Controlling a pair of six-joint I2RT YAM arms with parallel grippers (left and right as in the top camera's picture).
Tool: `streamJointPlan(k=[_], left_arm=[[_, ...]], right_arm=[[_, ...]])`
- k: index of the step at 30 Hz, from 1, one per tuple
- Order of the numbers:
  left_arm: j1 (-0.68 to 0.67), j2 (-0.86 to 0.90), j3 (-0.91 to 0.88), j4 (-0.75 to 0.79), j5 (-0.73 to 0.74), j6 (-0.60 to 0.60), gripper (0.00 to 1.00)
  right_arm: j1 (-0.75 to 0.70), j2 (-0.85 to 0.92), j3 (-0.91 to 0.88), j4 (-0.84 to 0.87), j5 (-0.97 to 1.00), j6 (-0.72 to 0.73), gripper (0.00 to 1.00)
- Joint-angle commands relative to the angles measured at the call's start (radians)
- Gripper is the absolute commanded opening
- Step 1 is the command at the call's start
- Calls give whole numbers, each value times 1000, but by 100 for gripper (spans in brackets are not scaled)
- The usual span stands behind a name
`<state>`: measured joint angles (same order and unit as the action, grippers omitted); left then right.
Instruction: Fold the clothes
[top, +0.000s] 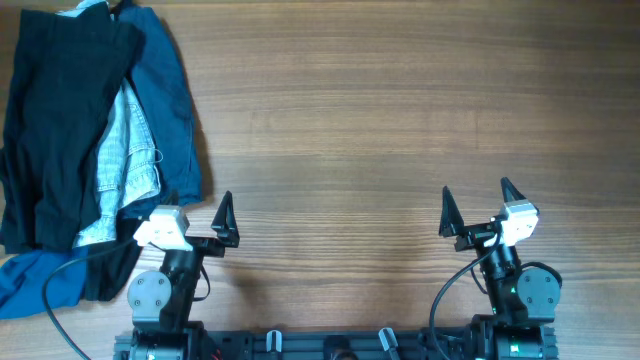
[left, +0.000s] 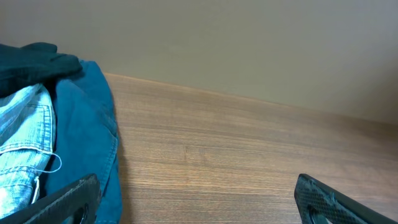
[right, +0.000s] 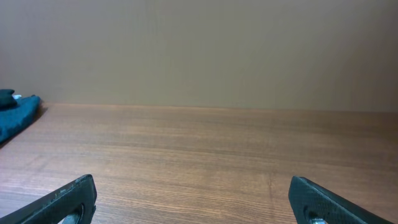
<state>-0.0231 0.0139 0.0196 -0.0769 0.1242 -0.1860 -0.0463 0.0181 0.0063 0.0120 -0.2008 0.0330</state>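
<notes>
The black shorts (top: 55, 120) lie crumpled on top of a pile at the table's far left; in the left wrist view only a black edge (left: 31, 65) shows at the upper left. My left gripper (top: 190, 212) stands open at the pile's near right edge. It holds nothing, and its left finger is over the blue cloth. In the left wrist view the open jaws (left: 199, 200) frame bare wood. My right gripper (top: 477, 190) stands open and empty over bare table at the front right, far from the pile (right: 193, 202).
Pale blue denim shorts (top: 125, 160) (left: 22, 143) and a dark blue garment (top: 170, 90) (left: 87, 124) lie under and beside the black shorts. Part of the blue cloth hangs at the front left edge (top: 25, 285). The wooden table (top: 400, 100) stretches right of the pile.
</notes>
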Motion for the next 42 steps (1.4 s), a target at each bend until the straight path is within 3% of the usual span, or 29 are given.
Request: streamJointPlan(k=[1, 42], left_arm=[[8, -7, -9, 2, -13, -2, 100], [8, -7, -9, 11, -13, -2, 100]], right_arm=[[4, -8, -1, 3, 13, -6, 100], [4, -8, -1, 1, 48, -33, 100]])
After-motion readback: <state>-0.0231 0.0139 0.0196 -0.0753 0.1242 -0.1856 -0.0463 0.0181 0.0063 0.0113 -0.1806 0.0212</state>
